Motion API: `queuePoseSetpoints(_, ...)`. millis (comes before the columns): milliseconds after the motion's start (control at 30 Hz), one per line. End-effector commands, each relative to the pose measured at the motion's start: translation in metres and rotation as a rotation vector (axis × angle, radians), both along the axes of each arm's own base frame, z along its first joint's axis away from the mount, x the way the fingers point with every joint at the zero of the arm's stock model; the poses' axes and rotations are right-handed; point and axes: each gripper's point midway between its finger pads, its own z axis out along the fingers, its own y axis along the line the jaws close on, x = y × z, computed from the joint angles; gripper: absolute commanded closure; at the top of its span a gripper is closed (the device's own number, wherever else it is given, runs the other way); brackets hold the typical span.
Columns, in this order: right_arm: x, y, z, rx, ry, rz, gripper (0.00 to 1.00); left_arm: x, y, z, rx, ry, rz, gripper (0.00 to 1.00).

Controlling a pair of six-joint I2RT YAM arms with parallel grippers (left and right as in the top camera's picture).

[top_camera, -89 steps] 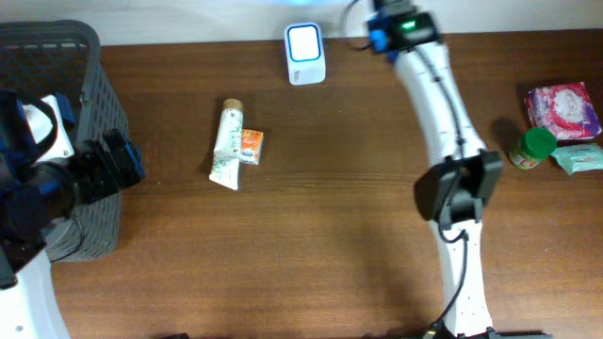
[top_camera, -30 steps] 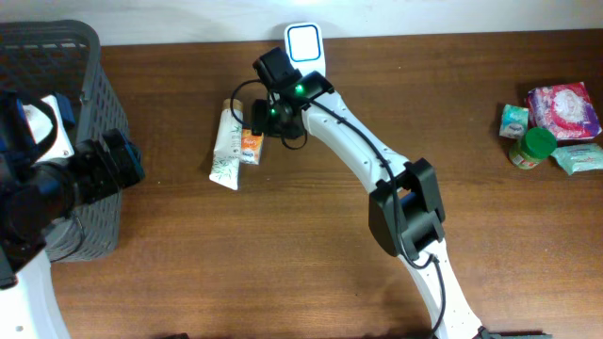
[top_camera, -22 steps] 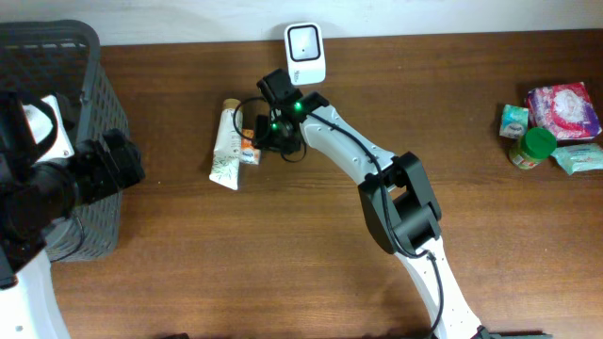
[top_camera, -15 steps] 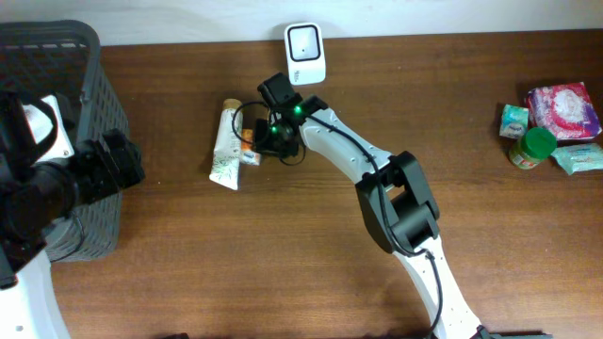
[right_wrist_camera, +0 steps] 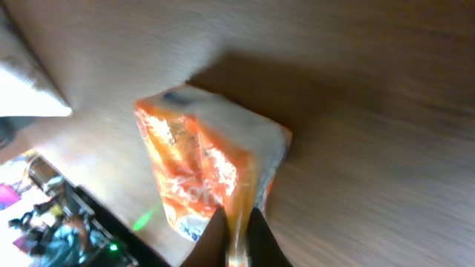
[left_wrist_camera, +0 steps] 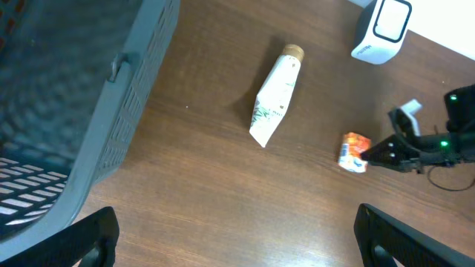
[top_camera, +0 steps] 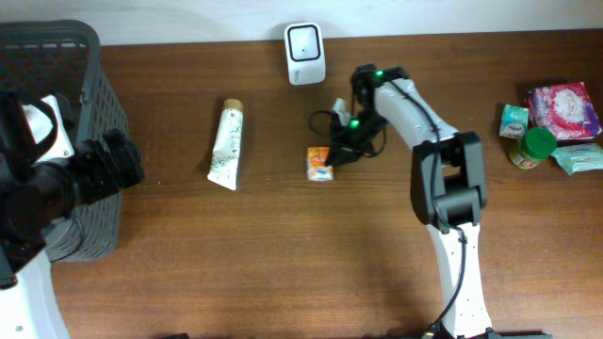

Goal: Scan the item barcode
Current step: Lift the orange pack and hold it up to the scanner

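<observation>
Packet [top_camera: 319,164], orange, pinched in right gripper [top_camera: 332,157]; left gripper [top_camera: 121,162] spread wide.

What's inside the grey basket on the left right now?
From the left wrist view, the part of the basket in frame shows only blurred mesh, no item. Overhead, the left arm covers much of its inside, so that part is unknown.

No lettering can be read: print on the orange packet [right_wrist_camera: 208,174] and tube [top_camera: 227,144] is blurred.
</observation>
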Motion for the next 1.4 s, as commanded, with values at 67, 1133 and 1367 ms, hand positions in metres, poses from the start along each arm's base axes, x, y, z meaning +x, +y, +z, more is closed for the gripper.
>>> queuePoseSetpoints(67,-0.001,-0.023,0.003,-0.091,-0.065,0.083,0.39,0.0,0.001,0.0,-0.005,-0.002,0.012,0.01)
queuePoseSetpoints(1133,0.031,0.037,0.176,0.525,-0.463,0.253,0.96,0.0,0.001,0.0,-0.005,-0.002,0.013,0.01)
queuePoseSetpoints(1367,0.05,-0.002,0.209,0.703,-0.483,0.096,0.96,0.0,0.001,0.0,-0.005,-0.002,0.012,0.01)
